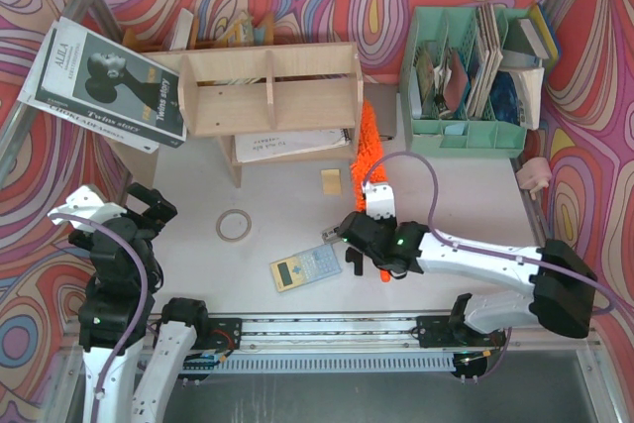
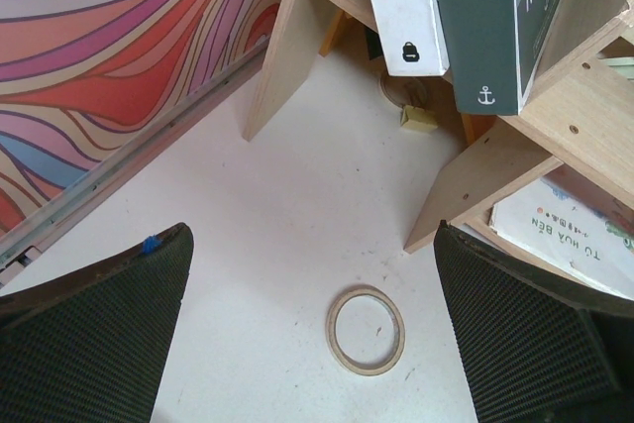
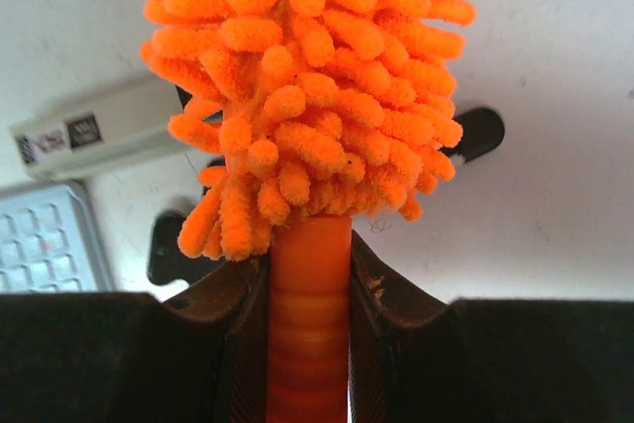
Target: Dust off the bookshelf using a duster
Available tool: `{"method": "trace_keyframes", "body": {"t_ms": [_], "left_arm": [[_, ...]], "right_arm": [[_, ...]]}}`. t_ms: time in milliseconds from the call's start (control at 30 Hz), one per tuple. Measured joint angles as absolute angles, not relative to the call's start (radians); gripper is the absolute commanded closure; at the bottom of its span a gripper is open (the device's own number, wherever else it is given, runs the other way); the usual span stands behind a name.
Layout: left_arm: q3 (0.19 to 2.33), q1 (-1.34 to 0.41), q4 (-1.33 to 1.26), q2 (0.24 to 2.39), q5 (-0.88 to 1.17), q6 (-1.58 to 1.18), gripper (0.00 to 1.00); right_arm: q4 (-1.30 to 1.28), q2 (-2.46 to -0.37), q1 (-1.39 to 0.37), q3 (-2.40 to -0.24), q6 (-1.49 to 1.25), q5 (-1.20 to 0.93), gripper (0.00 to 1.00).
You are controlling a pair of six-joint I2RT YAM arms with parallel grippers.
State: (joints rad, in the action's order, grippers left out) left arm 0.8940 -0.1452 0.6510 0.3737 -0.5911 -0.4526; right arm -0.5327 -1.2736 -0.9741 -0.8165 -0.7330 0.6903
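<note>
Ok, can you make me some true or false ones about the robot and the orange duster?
The right end effector is shut on the duster. True.
The left end effector holds the ring. False: it is open and empty; the ring lies on the table.
The calculator sits on the bookshelf. False: it lies on the table.
The duster's fluffy end is close to the bookshelf. True.

Bright, even light fills every view, with only soft, faint shadows on the table (image 1: 446, 195) beneath the bookshelf (image 1: 267, 91).
</note>
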Motion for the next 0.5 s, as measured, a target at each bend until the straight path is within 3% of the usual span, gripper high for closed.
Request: {"method": "trace_keyframes", "body": {"t_ms": [267,500], "left_arm": [[0.894,-0.145,0.651,0.376,-0.590,-0.453,0.01],[0.894,-0.145,0.651,0.379,-0.587,-0.453,0.02]], "right_arm": [[-0.523,-1.317,-0.975,-0.774,-0.755,0.638,1.00],[-0.595,-1.271,-0.974,-0.887,-0.703,0.689,1.00]]}}
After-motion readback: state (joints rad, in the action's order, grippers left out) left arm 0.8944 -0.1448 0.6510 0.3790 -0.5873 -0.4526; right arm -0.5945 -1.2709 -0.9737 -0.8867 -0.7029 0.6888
